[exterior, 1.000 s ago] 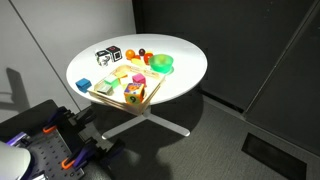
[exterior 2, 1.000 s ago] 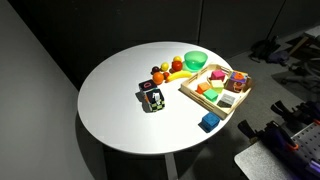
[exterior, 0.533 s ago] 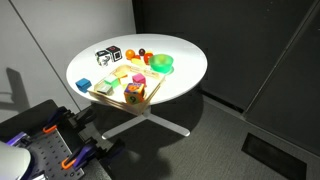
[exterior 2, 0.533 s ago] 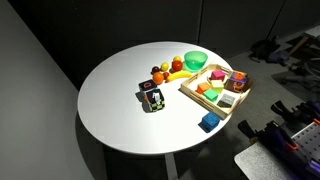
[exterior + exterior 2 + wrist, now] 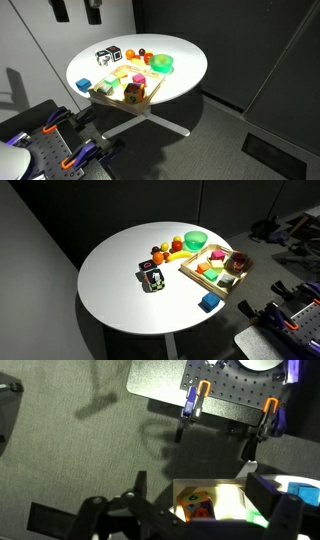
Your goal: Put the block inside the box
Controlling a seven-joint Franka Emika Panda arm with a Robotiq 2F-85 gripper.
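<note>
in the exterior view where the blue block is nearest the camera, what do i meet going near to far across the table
blue block → patterned cubes → green bowl. wooden box left out: it spans from the cubes' depth to the bowl's.

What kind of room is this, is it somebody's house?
Probably a robot lab or test room, not a home. A round white table holds a wooden box and a blue block among toys. The walls are light grey or dark and bare, and a holed metal plate carries orange clamps.
</note>
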